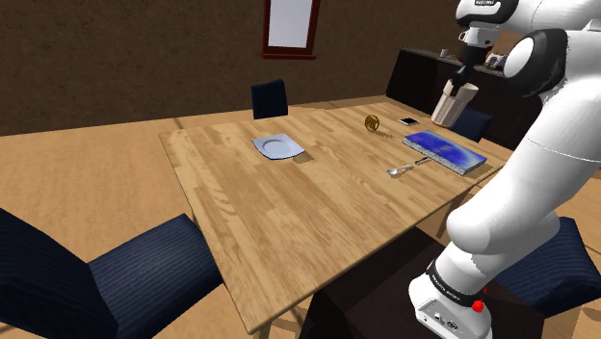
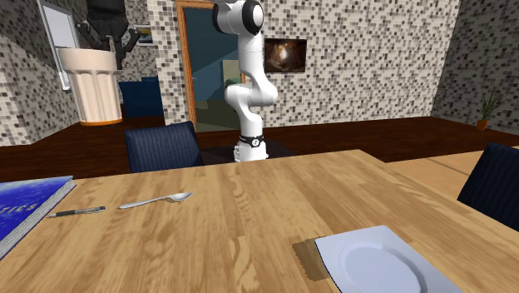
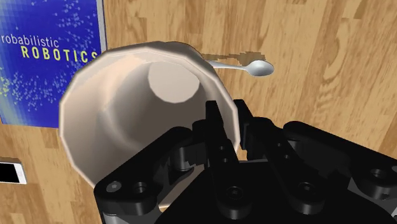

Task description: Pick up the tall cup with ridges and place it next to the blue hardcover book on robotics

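The tall ridged cup (image 1: 454, 105) is pale cream and hangs in the air, a little tilted, above the far end of the table (image 1: 289, 207). My gripper (image 1: 467, 73) is shut on its rim from above, one finger inside and one outside (image 3: 230, 125). The wrist view looks down into the cup (image 3: 121, 108). The blue book titled Probabilistic Robotics (image 3: 51, 57) lies flat on the table below, beside the cup. The book (image 1: 445, 149) sits near the table edge at the shoulder view's right. In the second exterior view the cup (image 2: 90, 83) hangs under the gripper (image 2: 101, 46), above the book (image 2: 21, 208).
A spoon (image 1: 400, 170) and a pen (image 2: 76, 212) lie close to the book. A white plate (image 1: 277, 146) sits mid-table, a small round golden object (image 1: 373, 122) and a phone (image 1: 408, 121) at the far end. Blue chairs (image 1: 270, 96) (image 1: 116, 279) stand around the table.
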Motion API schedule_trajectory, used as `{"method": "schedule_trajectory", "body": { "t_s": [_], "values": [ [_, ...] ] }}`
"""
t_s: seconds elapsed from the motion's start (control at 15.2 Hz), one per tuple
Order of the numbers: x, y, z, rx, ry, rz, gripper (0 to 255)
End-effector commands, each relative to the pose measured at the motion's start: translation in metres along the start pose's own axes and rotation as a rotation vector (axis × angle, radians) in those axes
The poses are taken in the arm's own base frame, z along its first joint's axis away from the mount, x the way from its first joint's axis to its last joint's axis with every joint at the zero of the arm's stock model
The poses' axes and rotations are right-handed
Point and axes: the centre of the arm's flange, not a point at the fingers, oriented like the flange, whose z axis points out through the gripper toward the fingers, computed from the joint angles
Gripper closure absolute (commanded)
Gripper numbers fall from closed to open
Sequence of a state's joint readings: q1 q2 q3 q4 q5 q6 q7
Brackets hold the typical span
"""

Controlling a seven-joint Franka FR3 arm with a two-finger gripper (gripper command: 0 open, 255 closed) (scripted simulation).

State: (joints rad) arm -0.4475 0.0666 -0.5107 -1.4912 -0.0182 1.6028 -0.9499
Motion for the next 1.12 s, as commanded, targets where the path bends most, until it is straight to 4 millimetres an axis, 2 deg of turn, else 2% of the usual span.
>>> {"method": "schedule_trajectory", "body": {
  "t_s": [0.0,0.53,1.06],
  "values": [
    [-0.020,0.021,0.003,-0.001,0.001,-0.001,255],
    [-0.099,0.096,0.009,-0.001,0.001,-0.001,255],
    [-0.099,0.093,0.051,-0.001,0.001,-0.001,255]
  ]
}}
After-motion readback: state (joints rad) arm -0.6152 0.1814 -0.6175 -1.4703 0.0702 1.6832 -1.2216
